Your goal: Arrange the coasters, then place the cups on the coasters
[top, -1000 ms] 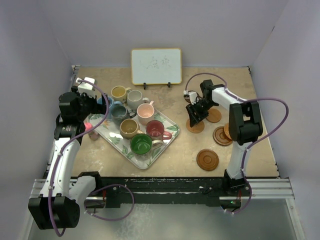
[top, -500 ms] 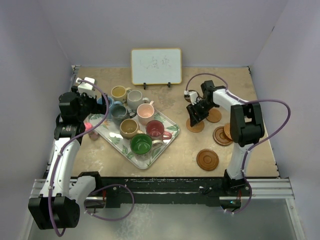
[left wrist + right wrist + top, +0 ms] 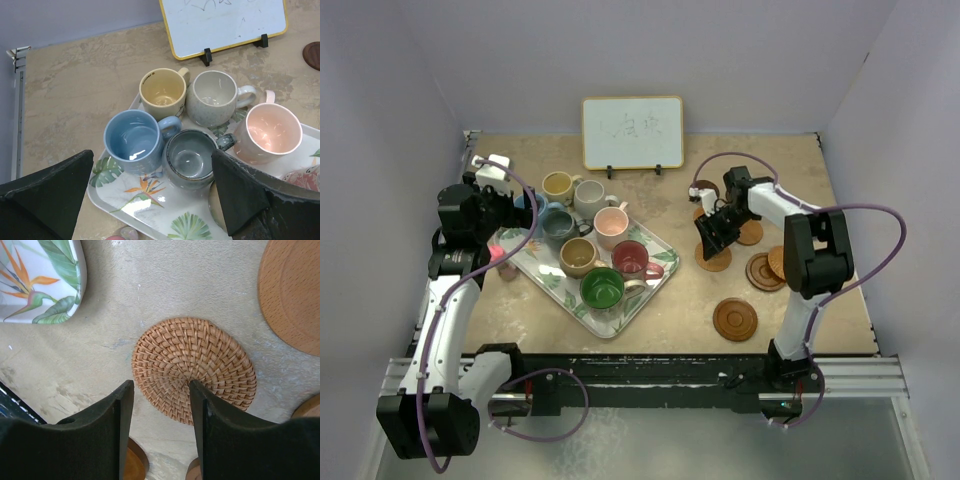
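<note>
Hovering half-open over a woven coaster (image 3: 194, 369) right of the tray (image 3: 75, 280), the right gripper (image 3: 161, 389) grips nothing (the left gripper (image 3: 152, 160) gapes wide, empty, above the cups (image 3: 132, 140)).

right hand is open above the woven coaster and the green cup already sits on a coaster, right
Not quite: the top view shows the green cup sitting on the leaf-patterned tray, not on a coaster. The rest holds: the right hand is open above the woven coaster.
</note>
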Action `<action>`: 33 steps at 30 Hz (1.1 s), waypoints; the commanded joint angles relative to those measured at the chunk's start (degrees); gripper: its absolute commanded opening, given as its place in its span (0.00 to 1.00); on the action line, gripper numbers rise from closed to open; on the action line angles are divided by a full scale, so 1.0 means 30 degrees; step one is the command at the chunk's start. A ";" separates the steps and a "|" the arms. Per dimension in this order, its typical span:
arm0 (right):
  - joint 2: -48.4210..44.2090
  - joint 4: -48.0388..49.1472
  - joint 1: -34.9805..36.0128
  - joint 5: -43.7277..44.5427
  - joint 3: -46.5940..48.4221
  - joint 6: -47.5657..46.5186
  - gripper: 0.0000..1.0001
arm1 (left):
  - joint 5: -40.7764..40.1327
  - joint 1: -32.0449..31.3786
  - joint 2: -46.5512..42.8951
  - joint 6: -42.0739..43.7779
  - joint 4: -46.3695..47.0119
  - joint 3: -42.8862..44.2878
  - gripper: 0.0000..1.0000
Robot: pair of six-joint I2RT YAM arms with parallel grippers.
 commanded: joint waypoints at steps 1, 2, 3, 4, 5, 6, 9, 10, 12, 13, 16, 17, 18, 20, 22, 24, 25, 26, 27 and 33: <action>0.0244 -0.1278 -0.0043 -0.0369 0.1222 0.0045 0.53 | 0.0076 0.0172 -0.0410 0.0112 0.0614 0.0123 0.98; 0.0245 -0.1652 -0.0043 -0.0757 0.1455 0.0076 0.54 | 0.0048 0.0178 -0.0444 0.0098 0.0593 0.0118 0.98; 0.0249 -0.1985 -0.0043 -0.1062 0.1740 0.0142 0.55 | 0.0052 0.0186 -0.0463 0.0118 0.0583 0.0126 0.98; 0.0235 -0.2246 -0.0064 -0.1320 0.2018 0.0220 0.57 | 0.0085 0.0220 -0.0480 0.0113 0.0589 0.0118 0.98; 0.0211 -0.2378 -0.0071 -0.1539 0.2239 0.0294 0.58 | 0.0082 0.0203 -0.0449 0.0109 0.0590 0.0132 0.98; 0.0098 -0.2445 -0.0119 -0.1698 0.2457 0.0469 0.59 | 0.0089 0.0222 -0.0449 0.0105 0.0597 0.0126 0.98; -0.0025 -0.2575 -0.0394 -0.2108 0.3113 0.0868 0.61 | 0.0090 0.0219 -0.0451 0.0120 0.0626 0.0134 0.98; -0.0026 -0.2628 -0.0504 -0.2231 0.3405 0.1013 0.62 | 0.0090 0.0228 -0.0419 0.0121 0.0627 0.0134 0.98; 0.0019 -0.2765 -0.0806 -0.2444 0.4019 0.1220 0.62 | 0.0118 0.0229 -0.0415 0.0107 0.0656 0.0134 0.98; 0.0049 -0.2769 -0.0995 -0.2496 0.4331 0.1372 0.63 | 0.0119 0.0233 -0.0400 0.0112 0.0657 0.0134 0.99; 0.0239 -0.2585 -0.1720 -0.2412 0.5376 0.1846 0.64 | 0.0112 0.0231 -0.0353 0.0111 0.0705 0.0159 0.98; 0.0347 -0.2449 -0.1977 -0.2230 0.5691 0.2018 0.64 | 0.0119 0.0248 -0.0371 0.0112 0.0711 0.0163 0.98; 0.0511 -0.2312 -0.2218 -0.2041 0.5976 0.2249 0.64 | 0.0119 0.0232 -0.0351 0.0098 0.0715 0.0171 0.99; 0.0833 -0.2029 -0.2633 -0.1596 0.6571 0.2613 0.65 | 0.0148 0.0244 -0.0361 0.0088 0.0716 0.0174 0.98; 0.1259 -0.1699 -0.2947 -0.1014 0.7082 0.3057 0.65 | 0.0178 0.0237 -0.0364 0.0113 0.0708 0.0192 0.98; 0.1626 -0.1196 -0.3176 -0.0279 0.7445 0.3525 0.65 | 0.0178 0.0245 -0.0327 0.0120 0.0688 0.0192 0.98; 0.1788 -0.0935 -0.3265 0.0082 0.7561 0.3730 0.65 | 0.0204 0.0231 -0.0331 0.0113 0.0686 0.0189 0.98; 0.1977 -0.0712 -0.3371 0.0361 0.7704 0.3923 0.65 | 0.0207 0.0230 -0.0331 0.0120 0.0686 0.0218 0.99; 0.2187 -0.0483 -0.3448 0.0656 0.7865 0.4050 0.65 | 0.0229 0.0244 -0.0292 0.0110 0.0686 0.0207 0.98; 0.3408 0.0560 -0.3776 0.1594 0.8829 0.4455 0.64 | 0.0273 0.0255 -0.0131 0.0101 0.0656 0.0317 0.98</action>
